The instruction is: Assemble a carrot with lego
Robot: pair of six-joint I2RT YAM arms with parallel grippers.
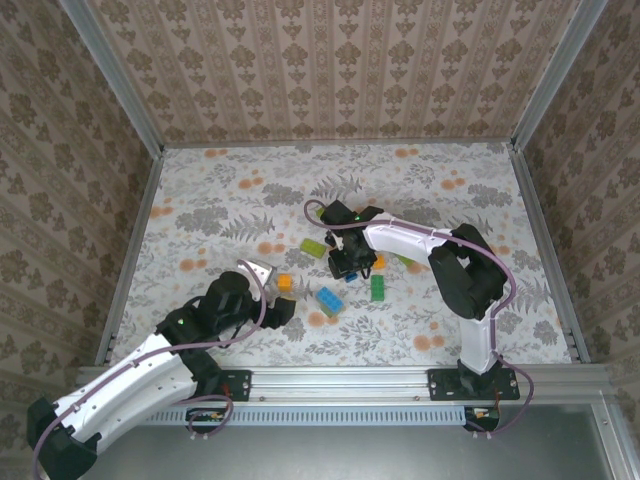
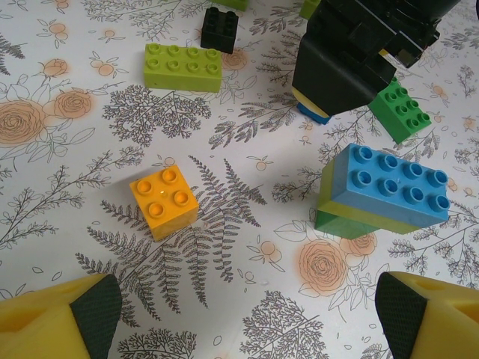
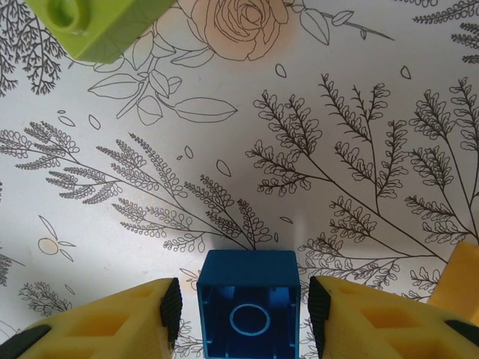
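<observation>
Lego bricks (image 1: 329, 299) scattered on floral tabletop (image 1: 230, 190), damask-patterned walls (image 1: 330, 70) around

Lab robot cell: wallpapered panels (image 1: 330, 70), aluminium frame (image 1: 350, 378)

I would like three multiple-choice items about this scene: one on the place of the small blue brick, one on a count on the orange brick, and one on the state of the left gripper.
1. Where is the small blue brick?
A) on top of another brick
B) between the fingers of the right gripper
C) against the wall

2. How many studs are on top of the orange brick?
A) two
B) four
C) eight

3. What is the state of the left gripper?
A) shut on a brick
B) shut on nothing
C) open, holding nothing

Answers: 1 B, the right wrist view shows it between them; 2 B, two rows of two; 3 C, its fingers stand wide apart with nothing between them.
</observation>
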